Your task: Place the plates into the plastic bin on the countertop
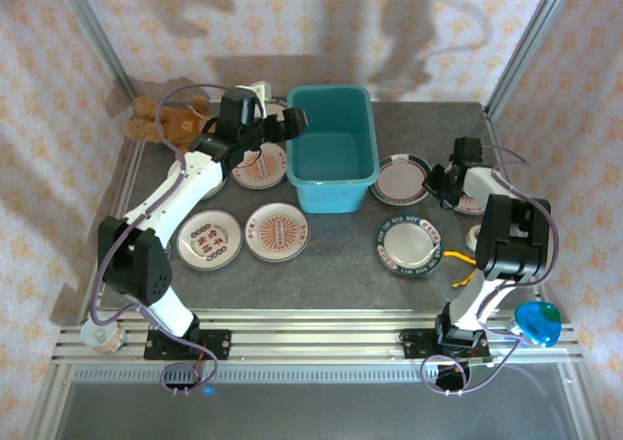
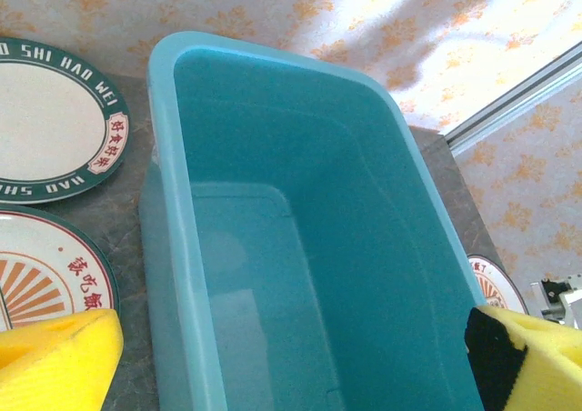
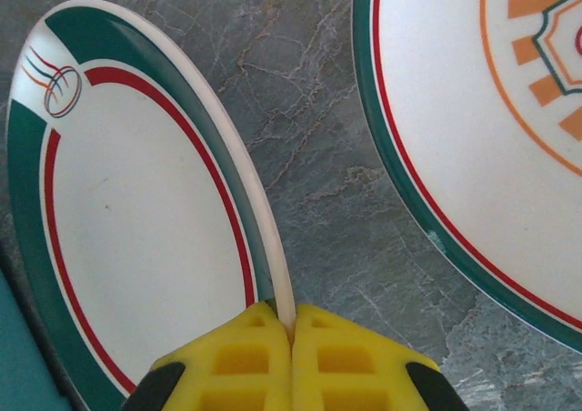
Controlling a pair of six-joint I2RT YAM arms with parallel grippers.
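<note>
One dark grey, stone-veined countertop (image 1: 341, 260) carries a smooth teal plastic bin (image 1: 331, 148), rectangular with a rolled rim, at its back centre. Glossy round white plates (image 1: 276, 232), some printed orange-red and some rimmed in green, lie flat on either side of it. The left gripper (image 1: 277, 128) hangs over the bin's left rim, yellow fingers (image 2: 55, 365) wide apart. The right gripper (image 3: 293, 338) is clamped on the edge of a green-and-red-banded plate (image 3: 136, 211) right of the bin.
</note>
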